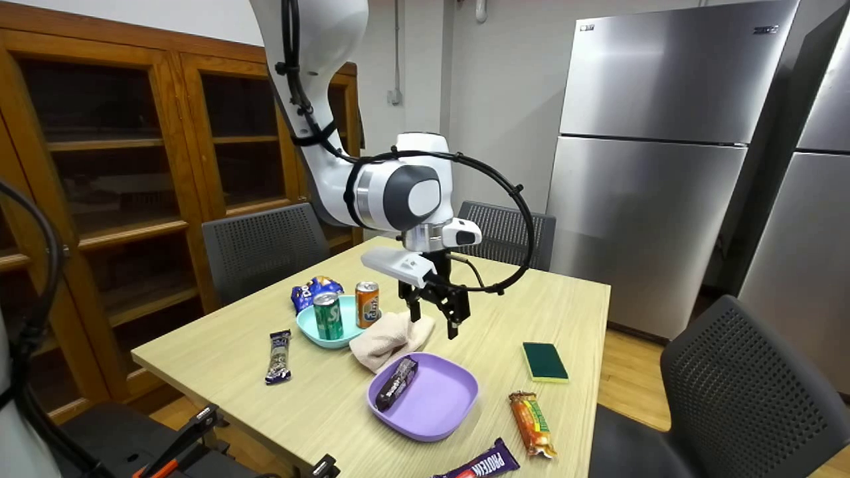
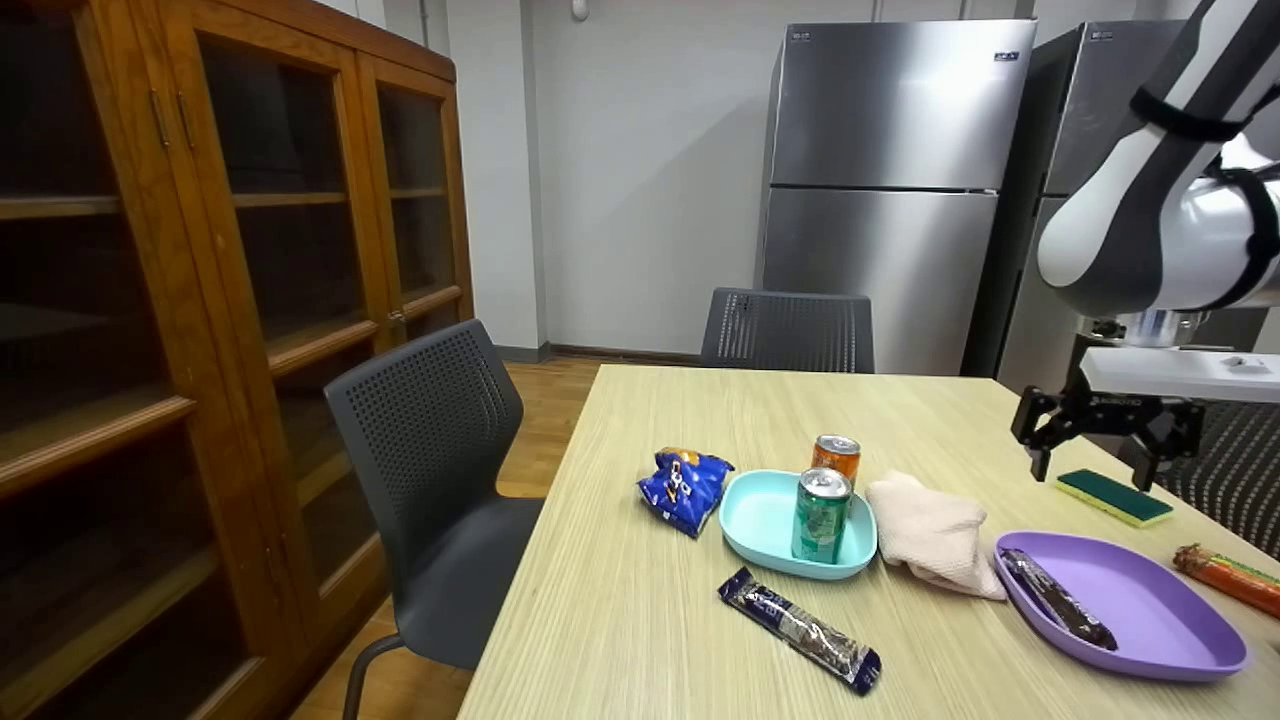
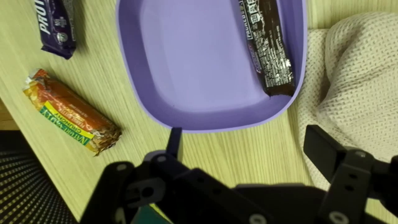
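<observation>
in the wrist view, my hand [image 3: 244,146] hangs at lower centre, jaws spread wide, nothing gripped. the purple plate [image 3: 196,59] sits upper centre, a dark bar [image 3: 269,49] lying in it toward the right. a cloth [image 3: 357,87] at right shows past one jaw. if i came down here, i could snag its folds, or catch the plate's rim and jolt the bar.

In an exterior view: turq. dish [image 2: 762,518] on table [image 2: 610,630] holds green can [image 2: 822,522] (orange can [image 2: 836,454] partly hidden behind). From dish: blue bag [image 2: 685,492] at 9–10 o'clock, wrapped bar [image 2: 800,632] at 6, pale towel [image 2: 930,530] at 3, purple plate [image 2: 1150,605] w/ dark bar [image 2: 1058,600] approx. 3–4; claw [image 2: 1092,475], jaws apart, btwn 2 & 3.
</observation>
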`<state>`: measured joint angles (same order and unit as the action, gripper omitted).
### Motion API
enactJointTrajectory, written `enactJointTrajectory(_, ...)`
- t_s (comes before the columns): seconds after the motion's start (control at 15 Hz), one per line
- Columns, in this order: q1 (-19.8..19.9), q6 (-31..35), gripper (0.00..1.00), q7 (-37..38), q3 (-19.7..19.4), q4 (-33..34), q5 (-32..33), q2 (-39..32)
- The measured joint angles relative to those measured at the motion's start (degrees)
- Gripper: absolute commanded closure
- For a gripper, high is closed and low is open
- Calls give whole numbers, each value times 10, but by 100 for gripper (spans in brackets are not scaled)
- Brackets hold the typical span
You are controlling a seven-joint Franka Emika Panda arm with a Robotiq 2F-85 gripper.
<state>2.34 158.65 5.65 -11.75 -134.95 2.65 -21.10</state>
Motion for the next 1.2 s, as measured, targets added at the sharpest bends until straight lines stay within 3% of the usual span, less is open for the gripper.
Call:
enactJointTrajectory(0.4, 22, -27, 0, -28, -23, 10, 40, 2)
enactJointTrajectory(0.93, 97, -56, 0, -232, -7, 54, 57, -20)
enactJointTrajectory(1.2, 112, -72, 0, -263, -4, 90, 57, -47)
